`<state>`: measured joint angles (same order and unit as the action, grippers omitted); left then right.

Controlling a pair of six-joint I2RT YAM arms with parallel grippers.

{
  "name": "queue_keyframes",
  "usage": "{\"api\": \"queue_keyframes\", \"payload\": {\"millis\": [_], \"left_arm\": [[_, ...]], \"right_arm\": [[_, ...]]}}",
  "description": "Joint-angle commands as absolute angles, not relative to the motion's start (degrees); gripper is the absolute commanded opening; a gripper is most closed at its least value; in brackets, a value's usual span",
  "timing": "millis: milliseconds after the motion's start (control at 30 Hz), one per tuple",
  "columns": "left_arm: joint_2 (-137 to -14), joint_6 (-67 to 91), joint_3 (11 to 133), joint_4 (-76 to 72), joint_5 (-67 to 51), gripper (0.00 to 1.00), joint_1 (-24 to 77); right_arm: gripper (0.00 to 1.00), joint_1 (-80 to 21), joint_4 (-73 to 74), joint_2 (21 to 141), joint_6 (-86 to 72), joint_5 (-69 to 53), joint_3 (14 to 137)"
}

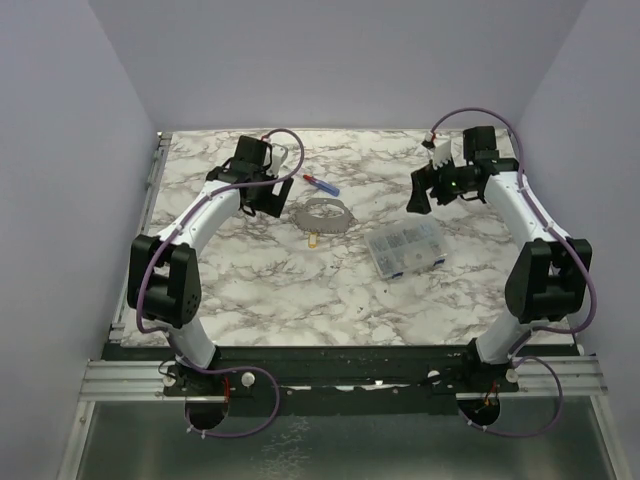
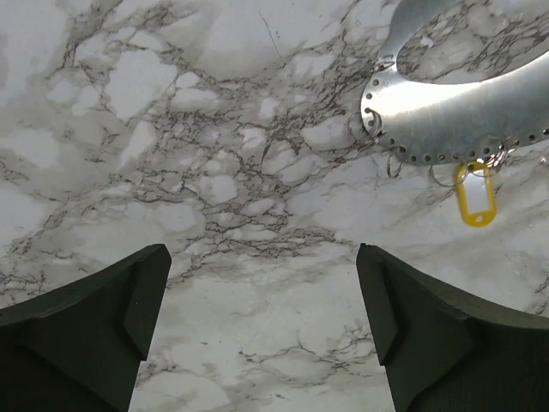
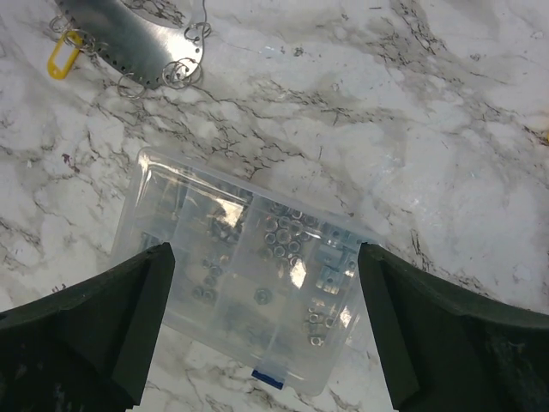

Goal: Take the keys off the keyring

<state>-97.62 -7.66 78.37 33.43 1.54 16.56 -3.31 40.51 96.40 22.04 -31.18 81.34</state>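
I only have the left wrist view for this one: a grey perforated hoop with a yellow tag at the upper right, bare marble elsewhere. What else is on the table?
Observer: A clear plastic compartment box lies to the right of the keyring, apart from it.
Operator: Anything beyond the hoop?
Observer: A slim blue-and-red stick lies just past it, toward the back wall.
Operator: And the other arm?
Observer: The right gripper is open and holds nothing; its wrist view looks down on the box, which holds small metal nuts.
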Motion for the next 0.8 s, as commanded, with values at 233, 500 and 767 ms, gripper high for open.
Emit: {"api": "queue_keyframes", "payload": {"millis": [233, 500, 767], "left_arm": [[-109.5, -2.4, 94.0, 30.6, -0.5, 0.99, 17.9], [-116.0, -25.0, 96.1, 28.6, -20.8, 0.87, 17.8], [-122.9, -40.0, 100.7, 33.2, -26.7, 0.74, 18.0]], "right_arm": [[1.00, -3.2, 41.9, 99.1, 18.5, -32.9, 86.3], [1.00, -3.2, 43.2, 100.4, 19.3, -34.4, 88.3], [1.00, -3.2, 44.9, 101.8, 19.6, -35.3, 89.5]]}}
